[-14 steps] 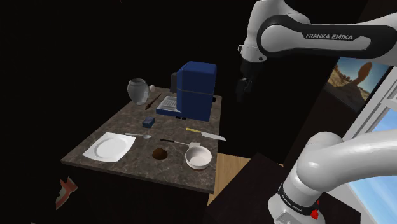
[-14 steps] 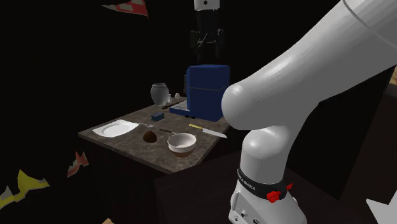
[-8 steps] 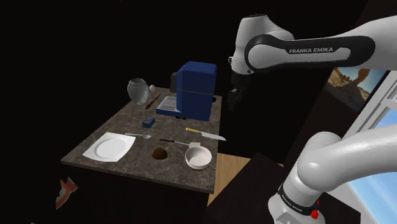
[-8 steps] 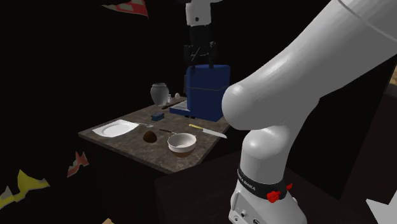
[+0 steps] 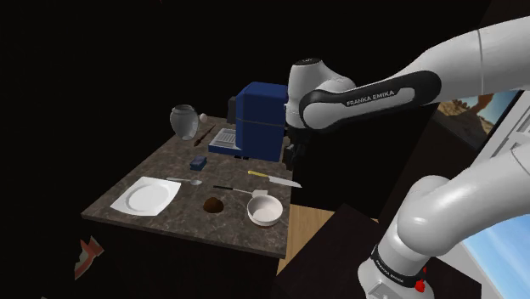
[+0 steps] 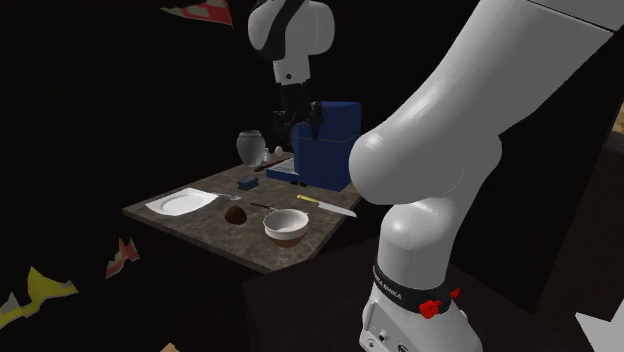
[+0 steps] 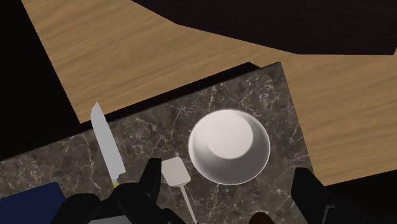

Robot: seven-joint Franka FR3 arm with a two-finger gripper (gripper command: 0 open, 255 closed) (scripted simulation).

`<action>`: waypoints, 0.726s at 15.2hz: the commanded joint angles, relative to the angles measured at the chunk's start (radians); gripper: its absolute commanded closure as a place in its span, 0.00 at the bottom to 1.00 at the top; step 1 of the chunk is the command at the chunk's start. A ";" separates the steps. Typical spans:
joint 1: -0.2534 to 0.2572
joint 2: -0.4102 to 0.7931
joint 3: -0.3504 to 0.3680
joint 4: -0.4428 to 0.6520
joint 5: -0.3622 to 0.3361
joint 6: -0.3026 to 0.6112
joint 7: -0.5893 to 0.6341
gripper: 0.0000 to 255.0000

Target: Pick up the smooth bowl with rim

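The smooth bowl (image 5: pixel 264 211) is white with a plain rim and stands upright near the corner of the dark marble table (image 5: pixel 170 221) closest to the stand. In the second exterior view the bowl (image 6: pixel 286 224) sits at the table's front right. My black gripper (image 5: pixel 291 156) hangs well above the table, beside the blue machine and up from the bowl. In the second exterior view the gripper (image 6: pixel 292 124) is in front of the machine. In the wrist view the gripper (image 7: pixel 232 191) is open, fingers wide apart, with the bowl (image 7: pixel 229 146) far below between them and untouched.
A blue coffee machine (image 5: pixel 259 119) stands at the table's back, close to my hand. A knife (image 5: pixel 276 179), a spatula (image 7: pixel 175 173), a brown lump (image 5: pixel 213 205), a white plate (image 5: pixel 149 197), a small blue box (image 5: pixel 199 161) and a pale jar (image 5: pixel 183 121) share the table. Wooden floor (image 7: pixel 159 57) lies beyond the edge.
The arm has swung down and toward the shoulder view's left, bringing the gripper from high off the table's side to just beside the blue machine. The fingers stayed open. Nothing on the table moved.
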 commanded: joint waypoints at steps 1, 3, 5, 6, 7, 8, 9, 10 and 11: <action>0.002 0.067 0.022 -0.012 -0.005 0.070 0.033 0.00; 0.002 0.136 0.041 -0.015 -0.016 0.131 0.064 0.00; 0.000 0.209 0.061 -0.012 -0.033 0.190 0.098 0.00; -0.002 0.248 0.070 -0.008 -0.043 0.218 0.117 0.00; -0.004 0.287 0.079 -0.003 -0.056 0.246 0.136 0.00; -0.006 0.327 0.088 0.004 -0.070 0.272 0.157 0.00; -0.007 0.367 0.096 0.012 -0.086 0.298 0.179 0.00; -0.009 0.409 0.103 0.021 -0.105 0.322 0.202 0.00; -0.010 0.451 0.109 0.033 -0.125 0.345 0.226 0.00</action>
